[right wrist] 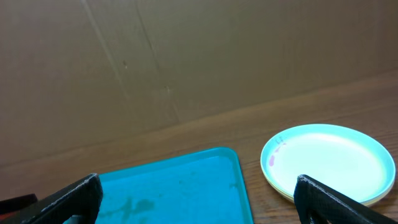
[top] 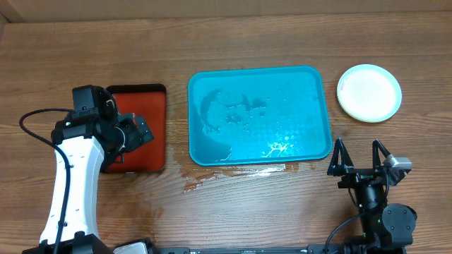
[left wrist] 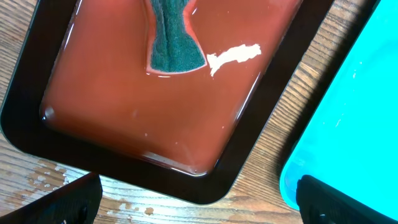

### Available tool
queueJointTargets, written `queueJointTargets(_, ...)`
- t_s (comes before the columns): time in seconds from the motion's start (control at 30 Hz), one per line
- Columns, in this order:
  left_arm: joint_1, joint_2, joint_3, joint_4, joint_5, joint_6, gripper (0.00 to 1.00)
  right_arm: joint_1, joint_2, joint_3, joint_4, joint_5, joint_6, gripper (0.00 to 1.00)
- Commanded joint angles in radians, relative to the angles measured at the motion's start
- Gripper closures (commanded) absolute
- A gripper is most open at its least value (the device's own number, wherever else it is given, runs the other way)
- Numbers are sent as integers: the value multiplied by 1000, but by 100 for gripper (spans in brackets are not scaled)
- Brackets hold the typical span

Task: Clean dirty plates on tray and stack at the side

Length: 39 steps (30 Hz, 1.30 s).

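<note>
Looks finished: round plastic plates (top: 369, 92) are sitting stacked beside the bare turquoise rectangular plastic tray (top: 258, 116); left end effector (left wrist: 199, 202) and right end effector (top: 357, 152) are hanging open, empty.

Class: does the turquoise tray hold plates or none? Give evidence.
None: the turquoise tray shows only wet streaks; the plate stack sits beside it on the table.

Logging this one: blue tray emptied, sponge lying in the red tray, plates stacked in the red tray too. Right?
No. The overhead view shows the plates stacked on the table right of the blue tray, not in the red tray. The sponge does lie there.
</note>
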Motion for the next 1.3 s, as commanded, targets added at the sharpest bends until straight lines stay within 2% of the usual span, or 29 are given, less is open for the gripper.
queueJointTargets(0.0,-2,7,-4,1,-5,-10,0,-4,-12,-31,35,2,1,0)
queueJointTargets(0.37,-2,7,-4,1,-5,-10,0,37,-12,-142,228,4,0,0)
queueJointTargets(0.63,-2,7,-4,1,-5,-10,1,39,-12,-140,215,10,1,0)
queueJointTargets(0.77,-2,7,-4,1,-5,-10,0,42,-12,-140,116,10,1,0)
queueJointTargets(1.27,-2,7,-4,1,-5,-10,1,42,-12,-140,114,14,-3,0)
